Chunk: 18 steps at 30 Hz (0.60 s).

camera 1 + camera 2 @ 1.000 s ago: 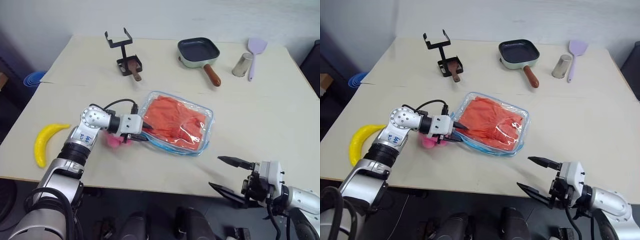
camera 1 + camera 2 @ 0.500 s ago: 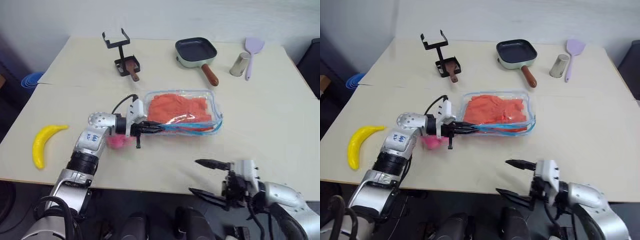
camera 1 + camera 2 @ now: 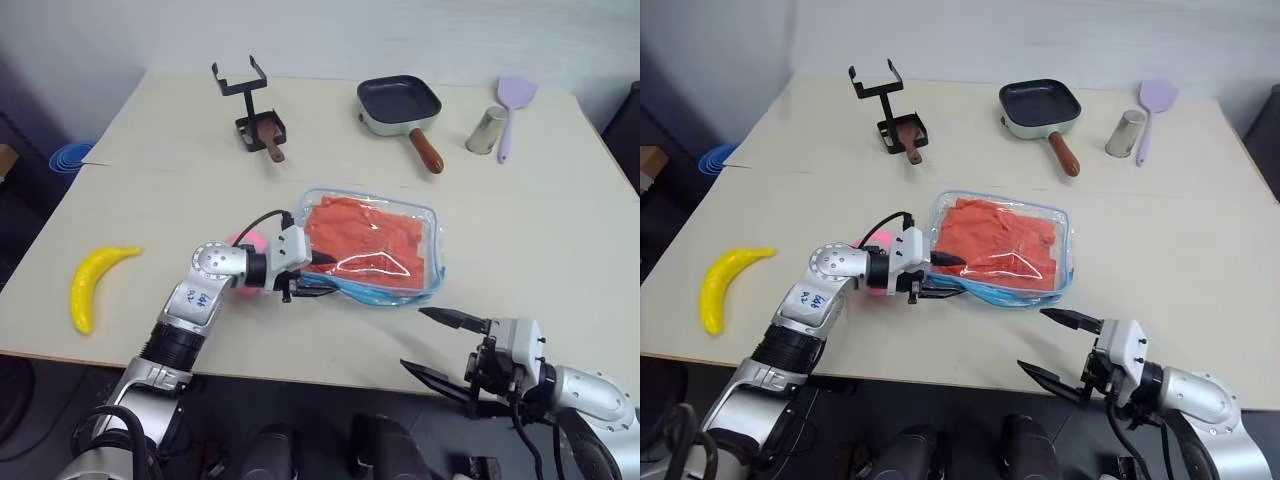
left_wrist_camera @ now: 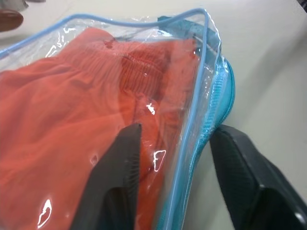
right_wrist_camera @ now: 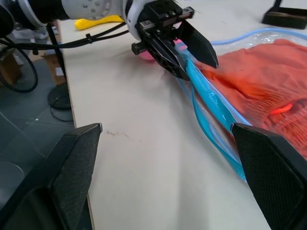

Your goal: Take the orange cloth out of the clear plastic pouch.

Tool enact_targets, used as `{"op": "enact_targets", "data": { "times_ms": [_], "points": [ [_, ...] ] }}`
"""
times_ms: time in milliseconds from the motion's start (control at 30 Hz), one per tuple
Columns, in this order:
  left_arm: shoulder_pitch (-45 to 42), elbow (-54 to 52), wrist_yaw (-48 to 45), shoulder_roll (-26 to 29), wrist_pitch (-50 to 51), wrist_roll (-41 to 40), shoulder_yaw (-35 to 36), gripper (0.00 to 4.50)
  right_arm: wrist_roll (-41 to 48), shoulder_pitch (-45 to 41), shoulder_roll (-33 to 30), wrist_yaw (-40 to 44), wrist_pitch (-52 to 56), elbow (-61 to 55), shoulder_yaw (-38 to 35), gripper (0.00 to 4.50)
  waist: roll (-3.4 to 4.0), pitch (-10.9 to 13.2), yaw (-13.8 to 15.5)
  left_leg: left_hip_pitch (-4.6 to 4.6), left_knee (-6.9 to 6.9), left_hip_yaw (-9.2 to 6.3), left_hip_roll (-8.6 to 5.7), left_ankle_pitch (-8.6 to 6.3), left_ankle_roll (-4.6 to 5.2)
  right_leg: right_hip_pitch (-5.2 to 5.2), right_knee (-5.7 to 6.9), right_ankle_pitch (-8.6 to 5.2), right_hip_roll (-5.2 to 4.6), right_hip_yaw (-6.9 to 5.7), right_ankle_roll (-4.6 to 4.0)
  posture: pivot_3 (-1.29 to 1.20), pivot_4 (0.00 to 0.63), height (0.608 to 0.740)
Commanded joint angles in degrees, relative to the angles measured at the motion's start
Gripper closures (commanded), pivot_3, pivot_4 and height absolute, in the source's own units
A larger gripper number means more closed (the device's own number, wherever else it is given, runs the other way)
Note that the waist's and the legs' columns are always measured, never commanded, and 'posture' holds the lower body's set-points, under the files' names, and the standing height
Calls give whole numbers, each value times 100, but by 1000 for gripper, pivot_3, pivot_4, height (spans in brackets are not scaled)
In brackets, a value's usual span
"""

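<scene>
The clear plastic pouch [image 3: 425, 255] with light blue trim lies flat in the middle of the table. The orange cloth [image 3: 365, 245] is folded inside it. My left gripper [image 3: 315, 272] is at the pouch's left end and is open. In the left wrist view one of its fingers [image 4: 120, 182] rests over the plastic above the cloth [image 4: 62, 110], and the other lies outside on the table, with the blue trim [image 4: 201, 76] between them. My right gripper [image 3: 411, 338] hangs open at the table's front edge, near the pouch's front right corner, with nothing between its fingers.
A pink fluffy toy [image 3: 245, 245] sits behind my left wrist. A yellow banana [image 3: 92, 285] lies at the front left. At the back stand a black holder [image 3: 245, 100], a frying pan [image 3: 400, 102], a metal cup [image 3: 487, 128] and a purple spatula [image 3: 510, 105].
My left gripper was shut on the pouch's blue edge half a second ago and has opened. The pouch has turned and shifted a little on the table. The right gripper stays open.
</scene>
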Motion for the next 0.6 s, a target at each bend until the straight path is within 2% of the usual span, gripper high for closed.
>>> {"op": "enact_targets", "data": {
  "times_ms": [33, 100, 433, 600],
  "points": [
    [-125, -116, 119, -29, -116, -30, 100, 1275, 65, 26, -18, 70, -69, -161, 18, 0, 0, 0, -23, 2, 0, 3, 1, 0, 0, 0, 1, 0, 0, 3, 0, 0, 150, 740],
    [-151, -78, 93, -43, -131, -66, 94, 1489, 53, -49, -4, 6, 84, -287, 206, 0, 0, 0, -20, 5, 0, 6, 4, 1, -2, 0, 3, 0, 1, 5, 0, 0, 150, 740],
    [-259, -21, 124, -147, 148, -184, 140, 4470, -340, -794, 145, -601, 704, -568, 1155, 0, -1, -1, -3, 2, 2, 4, 2, 2, -3, 0, 1, 0, -1, 3, 0, 0, 150, 740],
    [-410, -250, 264, -459, 1410, -938, 535, 4470, -610, -1545, 457, -1245, 1478, -400, 1695, 0, -1, -1, -14, 1, 5, 2, 2, 2, -3, -1, 4, 0, -1, 3, 0, 0, 150, 740]
  ]
}}
